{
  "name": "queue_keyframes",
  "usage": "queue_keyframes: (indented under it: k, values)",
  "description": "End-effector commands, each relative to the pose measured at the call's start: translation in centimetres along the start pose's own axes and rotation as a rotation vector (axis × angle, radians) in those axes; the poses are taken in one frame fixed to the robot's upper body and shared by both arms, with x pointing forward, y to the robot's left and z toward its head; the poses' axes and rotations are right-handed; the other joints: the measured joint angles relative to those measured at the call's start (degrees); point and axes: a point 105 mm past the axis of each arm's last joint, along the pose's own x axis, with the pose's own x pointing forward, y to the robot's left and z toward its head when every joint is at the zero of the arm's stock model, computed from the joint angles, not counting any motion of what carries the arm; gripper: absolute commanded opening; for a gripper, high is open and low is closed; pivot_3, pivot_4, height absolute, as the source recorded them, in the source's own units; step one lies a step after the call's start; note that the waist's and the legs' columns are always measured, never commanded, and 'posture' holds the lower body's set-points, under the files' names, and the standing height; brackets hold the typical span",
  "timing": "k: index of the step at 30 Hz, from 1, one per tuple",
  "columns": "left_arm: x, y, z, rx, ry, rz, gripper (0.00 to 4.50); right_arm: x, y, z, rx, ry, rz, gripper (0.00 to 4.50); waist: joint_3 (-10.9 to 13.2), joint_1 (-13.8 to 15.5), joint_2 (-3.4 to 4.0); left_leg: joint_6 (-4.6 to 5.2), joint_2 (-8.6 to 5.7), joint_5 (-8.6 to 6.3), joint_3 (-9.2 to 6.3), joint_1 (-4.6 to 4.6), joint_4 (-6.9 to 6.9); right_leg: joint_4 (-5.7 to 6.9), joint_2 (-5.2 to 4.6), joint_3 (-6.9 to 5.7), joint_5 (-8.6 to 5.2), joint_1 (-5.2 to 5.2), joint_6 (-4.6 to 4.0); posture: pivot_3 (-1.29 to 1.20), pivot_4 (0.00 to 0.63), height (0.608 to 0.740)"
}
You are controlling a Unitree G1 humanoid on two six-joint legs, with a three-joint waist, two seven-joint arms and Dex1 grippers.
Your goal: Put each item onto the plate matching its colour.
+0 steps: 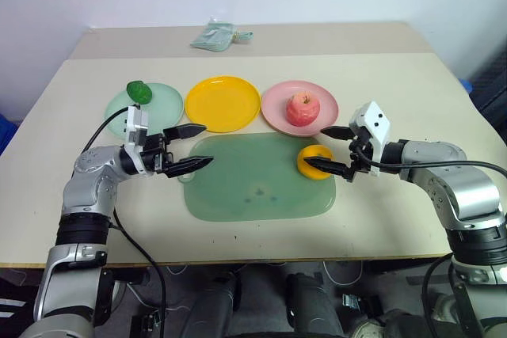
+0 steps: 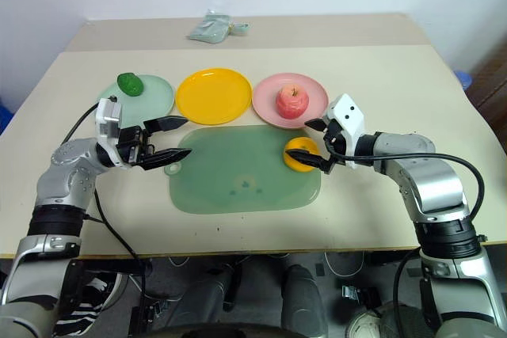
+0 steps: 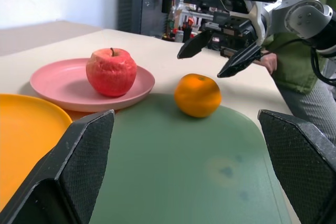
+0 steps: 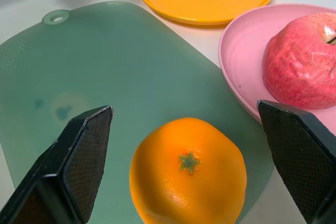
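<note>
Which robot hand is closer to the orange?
The right. The right gripper sits right beside the orange, open, one finger crossing in front of it. The left gripper, open too, hangs at the far end of the green board.

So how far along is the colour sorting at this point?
Two of three look done: the apple sits on the pink plate, and the green fruit on the mint plate. The orange is on the green board, with the open right gripper poised around it. The yellow plate awaits it. The left gripper hangs open, holding nothing.
</note>
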Motion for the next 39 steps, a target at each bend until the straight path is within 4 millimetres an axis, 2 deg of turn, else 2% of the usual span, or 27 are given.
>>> queue_keyframes:
  k: [1, 5, 10, 12, 15, 17, 21, 22, 26, 29, 32, 33, 36, 39]
  values:
    - [0.4, 0.2, 1.0, 0.053, -0.006, -0.013, 4.50, -0.3, 0.1, 1.5, -0.043, -0.058, -0.005, 4.49, 0.00, 0.03, 0.00, 0.00, 0.00, 0.00, 0.00, 0.00, 0.00, 0.00, 0.00, 0.00, 0.00, 0.00, 0.00, 0.00, 0.150, 0.740]
    - [0.5, 0.3, 1.1, 0.052, -0.005, -0.017, 4.50, -0.3, -0.3, 2.0, -0.034, -0.078, -0.021, 4.49, 0.00, 0.03, 0.00, 0.00, 0.00, 0.00, 0.00, 0.00, 0.00, 0.00, 0.00, 0.00, 0.00, 0.00, 0.00, 0.00, 0.150, 0.740]
    - [0.7, 0.3, 1.2, 0.058, -0.011, -0.014, 4.50, -0.3, -0.2, 1.4, -0.037, -0.054, -0.012, 4.49, 0.00, 0.01, 0.00, 0.00, 0.00, 0.00, 0.00, 0.00, 0.00, 0.00, 0.00, 0.00, 0.00, 0.00, 0.00, 0.00, 0.150, 0.740]
    - [0.8, 0.2, 1.2, 0.053, -0.012, -0.016, 4.50, -0.2, -0.2, 0.6, -0.043, -0.014, -0.016, 4.49, 0.00, 0.03, 0.00, 0.00, 0.00, 0.00, 0.00, 0.00, 0.00, 0.00, 0.00, 0.00, 0.00, 0.00, 0.00, 0.00, 0.150, 0.740]
    - [0.8, 0.2, 1.2, 0.056, -0.013, -0.016, 4.50, 0.1, -0.4, -1.9, -0.085, 0.110, -0.034, 4.49, 0.00, 0.03, -0.01, 0.00, 0.00, 0.00, 0.01, 0.00, 0.00, 0.00, 0.00, -0.01, 0.00, 0.00, 0.00, 0.00, 0.150, 0.740]
    - [0.9, 0.2, 1.2, 0.058, -0.011, -0.015, 4.50, 0.2, -0.6, -2.5, -0.087, 0.129, -0.040, 4.49, 0.00, 0.01, -0.01, 0.00, 0.00, 0.00, 0.01, 0.00, 0.00, 0.00, 0.00, -0.01, 0.00, 0.00, 0.00, 0.00, 0.150, 0.740]
    - [0.8, 0.1, 1.2, 0.060, -0.007, -0.011, 4.50, 0.2, -0.3, -3.7, -0.066, 0.184, -0.014, 3.29, -0.01, -0.01, -0.01, 0.00, 0.01, 0.00, 0.01, 0.00, 0.00, 0.00, 0.01, -0.01, 0.00, 0.01, 0.00, 0.00, 0.150, 0.740]
    - [0.8, 0.2, 1.2, 0.062, -0.006, -0.008, 4.50, 0.3, -0.3, -3.6, -0.067, 0.178, -0.019, 3.19, -0.01, 0.02, -0.01, 0.00, 0.01, 0.00, 0.02, 0.00, 0.00, 0.00, 0.01, -0.01, 0.00, 0.01, 0.00, 0.00, 0.150, 0.740]
    - [0.4, 0.3, 1.4, 0.072, -0.005, 0.013, 4.50, 0.6, -0.3, -0.4, -0.039, 0.028, -0.013, 3.19, -0.01, -0.05, -0.02, 0.00, 0.01, 0.00, 0.01, 0.01, 0.01, -0.01, 0.01, -0.01, 0.00, 0.03, 0.01, 0.00, 0.150, 0.740]
    - [-0.1, 0.7, 1.3, 0.069, 0.006, 0.059, 4.50, 0.7, 0.7, 2.2, -0.008, -0.075, 0.053, 3.19, 0.00, -0.12, 0.00, 0.00, 0.01, 0.00, 0.01, 0.00, 0.00, 0.00, 0.01, 0.00, 0.00, 0.00, 0.00, 0.00, 0.150, 0.740]
    - [-0.5, 1.0, 1.0, 0.067, 0.018, 0.098, 4.50, 1.7, 1.3, 4.5, -0.012, -0.163, 0.078, 3.19, 0.00, -0.32, 0.00, 0.00, 0.02, 0.00, 0.01, 0.00, -0.01, 0.01, 0.01, 0.00, 0.01, -0.02, 0.01, 0.00, 0.150, 0.740]
    - [-0.6, 1.1, 0.8, 0.058, 0.021, 0.112, 4.50, 2.5, 1.4, 5.1, -0.026, -0.178, 0.074, 3.19, 0.00, -0.27, 0.00, 0.00, 0.04, 0.00, 0.01, 0.01, -0.01, 0.01, 0.02, 0.00, 0.01, -0.02, 0.00, 0.00, 0.150, 0.740]
    - [-0.9, 1.6, 0.6, 0.073, 0.018, 0.183, 4.50, 7.4, 1.4, 6.8, -0.104, -0.201, 0.020, 3.19, 0.00, -0.51, -0.01, 0.00, 0.04, 0.01, 0.01, 0.00, -0.02, 0.02, 0.04, 0.01, 0.01, -0.05, 0.00, 0.00, 0.150, 0.740]
    - [-1.0, 1.9, 0.6, 0.101, 0.016, 0.222, 4.50, 11.0, 1.5, 8.4, -0.151, -0.241, -0.031, 3.19, -0.01, -0.72, 0.00, -0.05, 0.06, 0.03, 0.01, 0.01, -0.05, 0.07, 0.09, 0.03, 0.04, -0.11, -0.05, 0.00, 0.150, 0.740]
